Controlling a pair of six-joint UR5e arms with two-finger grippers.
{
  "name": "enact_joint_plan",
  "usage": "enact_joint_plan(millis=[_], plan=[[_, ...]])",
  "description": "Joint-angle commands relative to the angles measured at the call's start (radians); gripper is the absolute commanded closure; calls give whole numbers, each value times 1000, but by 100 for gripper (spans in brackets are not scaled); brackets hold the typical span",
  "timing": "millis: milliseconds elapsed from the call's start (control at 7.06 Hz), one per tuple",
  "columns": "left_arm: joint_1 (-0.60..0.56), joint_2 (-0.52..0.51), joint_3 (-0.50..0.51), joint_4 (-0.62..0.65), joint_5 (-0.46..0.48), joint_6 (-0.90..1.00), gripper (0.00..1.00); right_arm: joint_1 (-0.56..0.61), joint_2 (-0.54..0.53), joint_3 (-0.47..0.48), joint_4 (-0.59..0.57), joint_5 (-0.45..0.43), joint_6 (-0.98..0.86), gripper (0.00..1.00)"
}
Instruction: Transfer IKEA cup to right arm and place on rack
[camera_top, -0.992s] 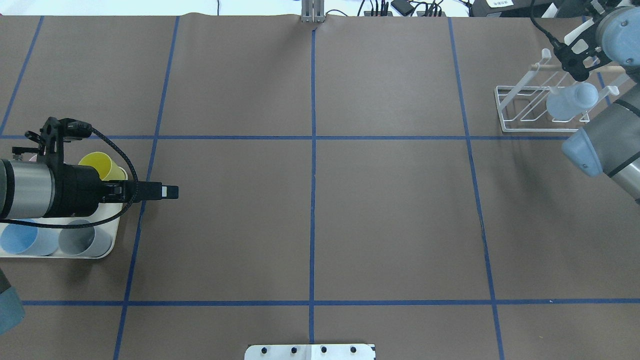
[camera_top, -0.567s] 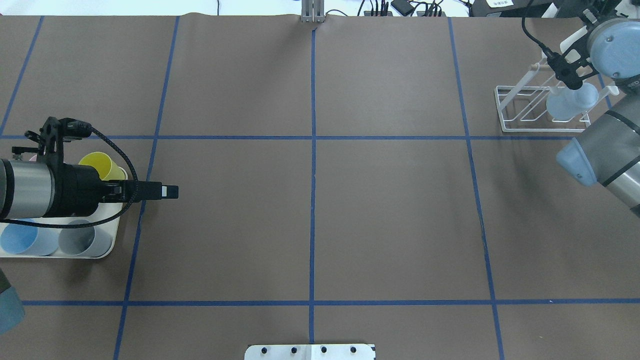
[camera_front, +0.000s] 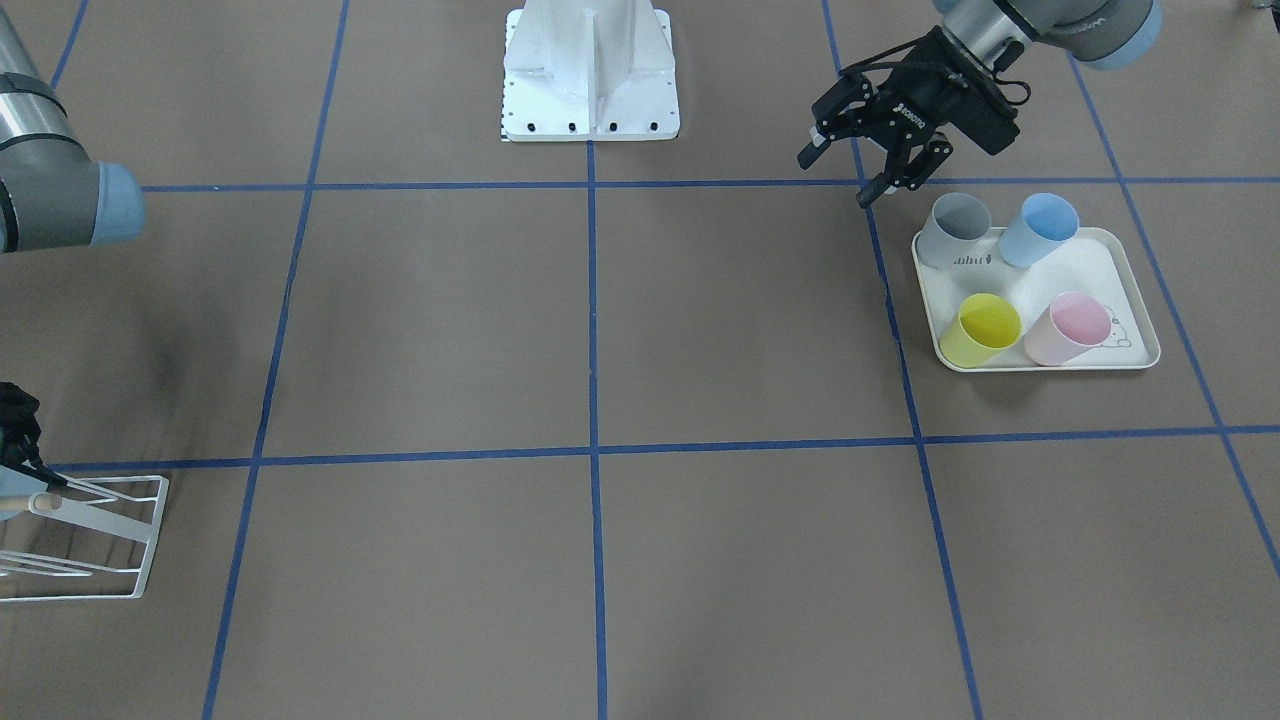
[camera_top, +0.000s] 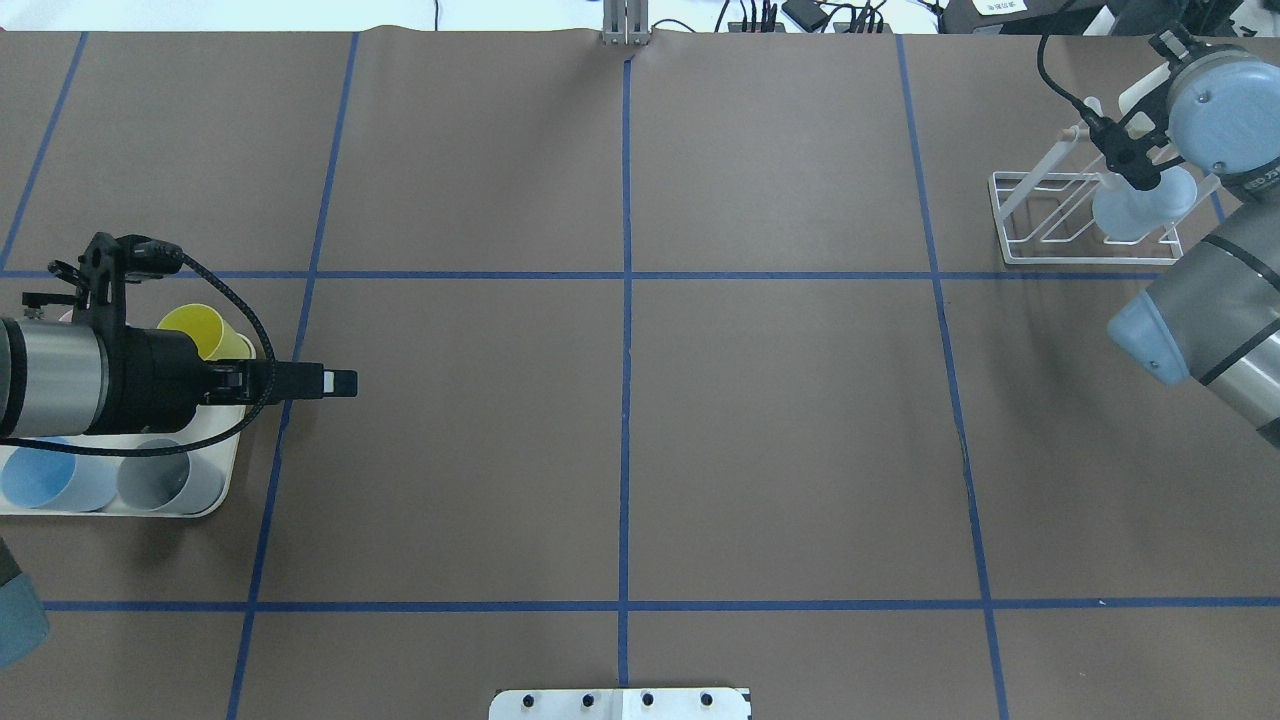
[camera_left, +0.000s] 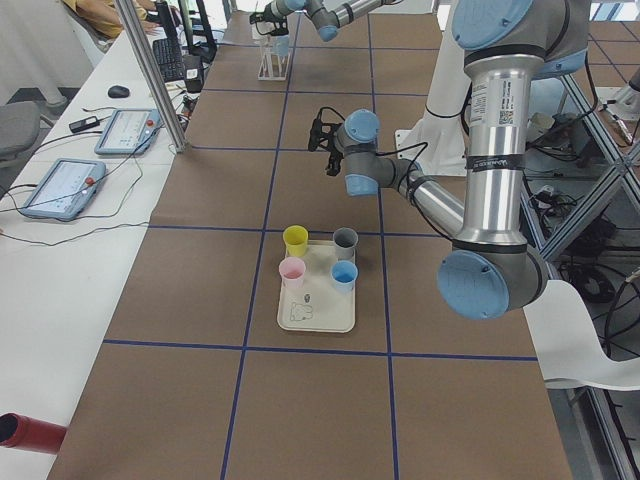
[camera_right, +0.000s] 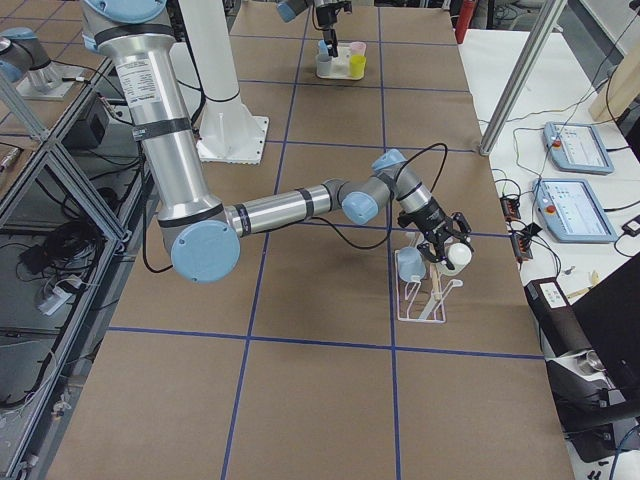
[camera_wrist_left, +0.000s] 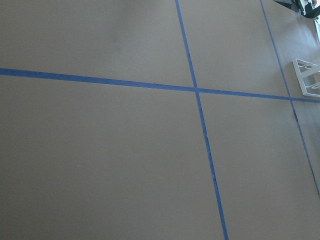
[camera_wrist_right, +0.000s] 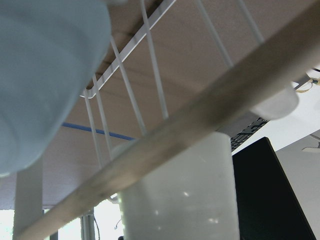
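A pale blue IKEA cup (camera_top: 1138, 208) hangs tilted on a prong of the white wire rack (camera_top: 1010, 215) at the far right of the table. The right arm (camera_top: 1225, 100) hovers just over it. The right wrist view is filled by that cup (camera_wrist_right: 45, 75), the rack's wooden rod (camera_wrist_right: 200, 120) and a white cup (camera_wrist_right: 180, 195); no fingers show, but the right gripper most likely holds the white cup. My left gripper (camera_front: 836, 180) stands open with nothing in it, just beside the tray (camera_front: 1090, 260).
The cream tray holds a grey cup (camera_front: 955, 230), a blue cup (camera_front: 1040, 228), a yellow cup (camera_front: 985, 328) and a pink cup (camera_front: 1070, 328). The robot's white base (camera_front: 590, 70) is at the near middle. Blue tape lines cross the brown table.
The right arm's wrist has dipped slightly, still over the pale blue cup, which stays on the rack. The left arm has not moved.
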Motion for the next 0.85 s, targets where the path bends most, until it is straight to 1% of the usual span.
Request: enact_joint_plan(millis=[0,142,283,708], plan=[[0,0,-1,0,0,0,0,-7,0,-1,0,-17,1,40],[0,-2,-1,0,0,0,0,-10,0,1,0,-31,1,29],[0,-2,-1,0,0,0,0,-10,0,1,2,-31,11,3],[0,-2,-1,0,-2,0,0,-10,3,4,6,-31,20,2]])
